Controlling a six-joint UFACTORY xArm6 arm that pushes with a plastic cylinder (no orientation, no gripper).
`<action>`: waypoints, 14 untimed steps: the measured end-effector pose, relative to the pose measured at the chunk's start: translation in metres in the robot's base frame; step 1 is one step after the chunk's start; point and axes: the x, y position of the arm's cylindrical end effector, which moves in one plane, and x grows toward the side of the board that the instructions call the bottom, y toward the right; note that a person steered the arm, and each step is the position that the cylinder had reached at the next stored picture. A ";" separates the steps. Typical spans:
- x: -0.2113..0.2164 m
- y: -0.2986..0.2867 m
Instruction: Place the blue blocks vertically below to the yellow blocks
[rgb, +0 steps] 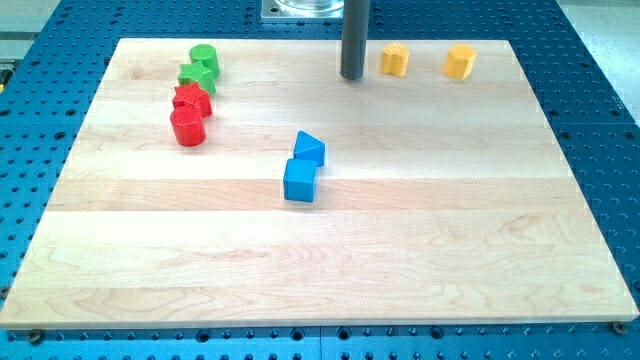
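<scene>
Blocks light, rigid, slide easily on wooden board (480, 250). Blue triangle block (310, 148) touches blue cube (300, 181) near centre. Yellow blocks (395, 60) (460, 61) at 1 o'clock. My tip (352, 76) grips nothing, no fingers; we push blue faces from 9 o'clock.

Light wooden tabletop (330, 260) fills most of the view, built from glued planks with grain running left to right, pale and evenly lit, no hard shadows. It sits on a blue perforated metal base (600, 110) with a regular grid of small holes, showing on all four sides. Small dark fasteners at the board's bottom corners. At the view's top centre, a grey metal mounting plate (300, 8), cut off by the frame edge.
</scene>
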 end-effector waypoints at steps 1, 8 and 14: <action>-0.003 0.054; 0.108 -0.009; 0.198 -0.030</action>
